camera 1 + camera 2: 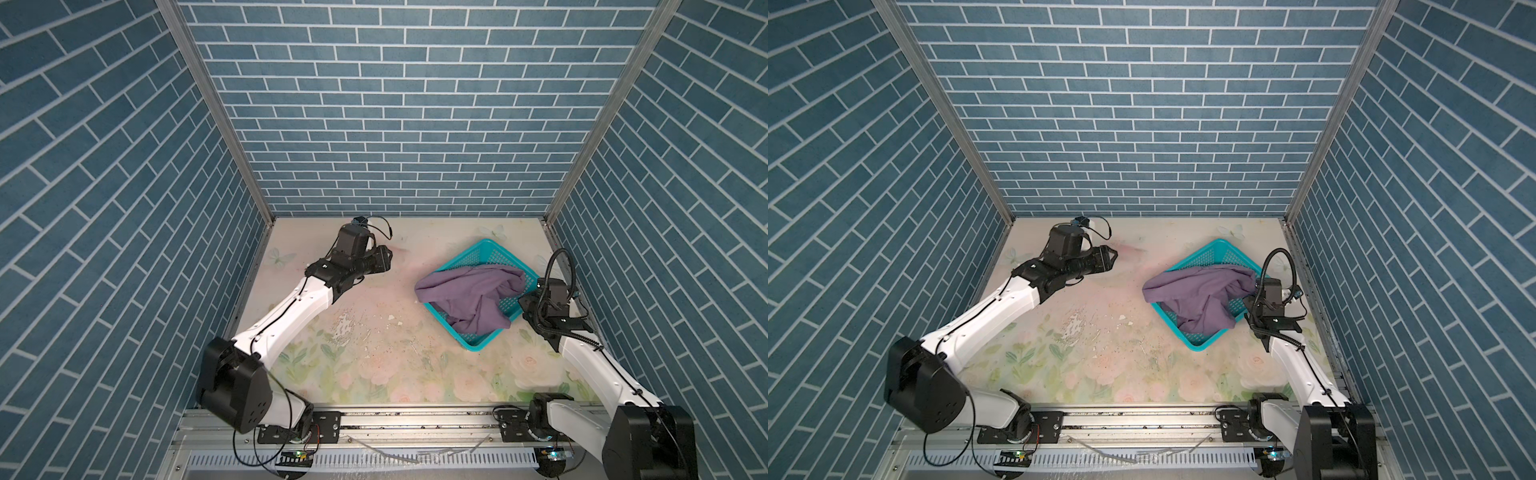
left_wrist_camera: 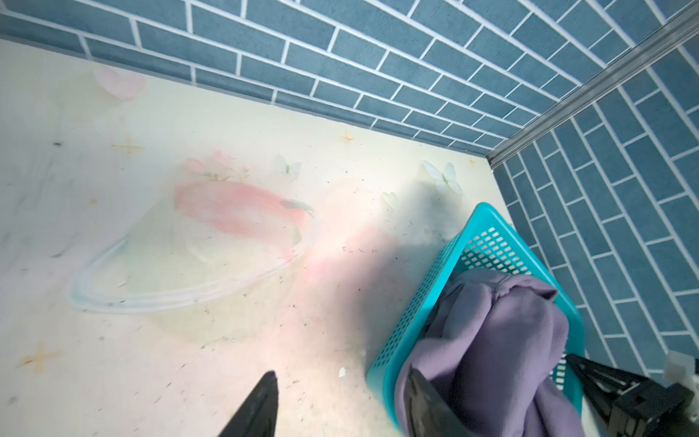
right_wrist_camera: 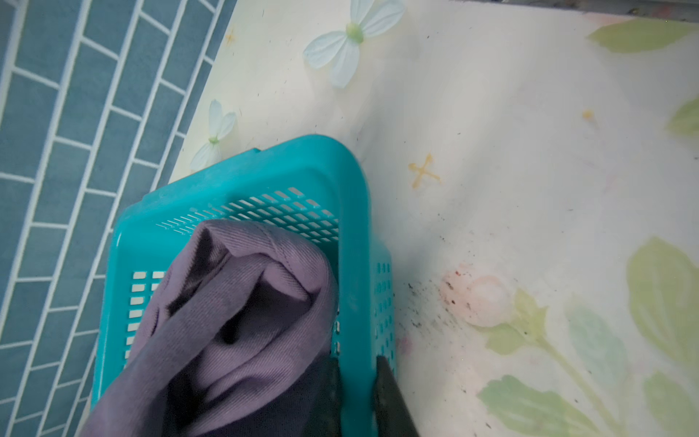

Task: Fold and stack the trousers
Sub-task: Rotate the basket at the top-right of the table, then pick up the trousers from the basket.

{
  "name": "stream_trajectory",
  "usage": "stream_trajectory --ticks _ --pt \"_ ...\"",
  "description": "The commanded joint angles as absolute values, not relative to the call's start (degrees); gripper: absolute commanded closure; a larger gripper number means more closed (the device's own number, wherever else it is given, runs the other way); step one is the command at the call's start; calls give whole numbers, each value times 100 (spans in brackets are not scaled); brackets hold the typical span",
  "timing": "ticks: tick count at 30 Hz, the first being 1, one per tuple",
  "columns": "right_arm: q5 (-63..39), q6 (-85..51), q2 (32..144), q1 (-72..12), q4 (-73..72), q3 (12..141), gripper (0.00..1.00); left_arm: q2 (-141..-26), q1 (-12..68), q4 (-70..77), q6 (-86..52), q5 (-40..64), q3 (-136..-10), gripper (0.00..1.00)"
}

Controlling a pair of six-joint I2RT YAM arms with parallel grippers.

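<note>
White-and-black left arm (image 1: pixel 291 307) reaches from the front rail toward the back-left part of the bench (image 1: pixel 374 332), ending near the blue brick-pattern back wall (image 1: pixel 395 124). Its jaws stand partly open and hold nothing. In the left wrist view the two dark fingers (image 2: pixel 261 405) are clearly apart, with bare bench between them. In both top views these left jaws are well apart from the basket.

The middle of the bench has a pale floral print, scuffed and speckled with small flecks.

On the right half sits a teal perforated basket (image 1: pixel 478 347) (image 1: pixel 1200 343), turned so that one corner points at the back wall. The muted-purple trousers (image 1: pixel 473 295) (image 1: pixel 1200 291) lie crumpled inside it, unfolded. One fold spills over the basket's left corner and more cloth is heaped toward its near-right side. The left wrist view shows the trousers (image 2: pixel 503 340) bulging above the basket wall (image 2: pixel 416 302).

Furthest right, the right arm (image 1: pixel 590 361) comes up along the right wall to the basket's right side. In the right wrist view its jaws are nearly closed across the basket's rim (image 3: pixel 264 166). One finger is inside, against the trousers (image 3: pixel 246 321), and one finger (image 3: pixel 393 401) is outside, with the teal wall pinched between them. Whether any cloth is caught in that grip cannot be told.
</note>
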State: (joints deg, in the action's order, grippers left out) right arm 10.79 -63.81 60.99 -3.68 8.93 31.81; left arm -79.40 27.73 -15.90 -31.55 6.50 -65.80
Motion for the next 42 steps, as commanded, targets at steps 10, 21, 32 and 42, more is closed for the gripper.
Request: stream_trajectory --ticks 10,21,32,42 --pt "2036 -4894 6532 -1248 2053 4596 47 -8401 3330 -1343 -3595 1269 -5823 77" --pt "2597 -3405 5862 -1440 3360 4737 44 -9985 4219 -836 -4044 1771 -6660 78" --pt "268 -2453 7304 -1439 2533 5518 1 -11868 4140 -1580 -3587 1819 -9519 79" --pt "-206 -2848 9023 -837 2045 6395 4 -10931 3173 -1774 -3437 1760 -9201 78"
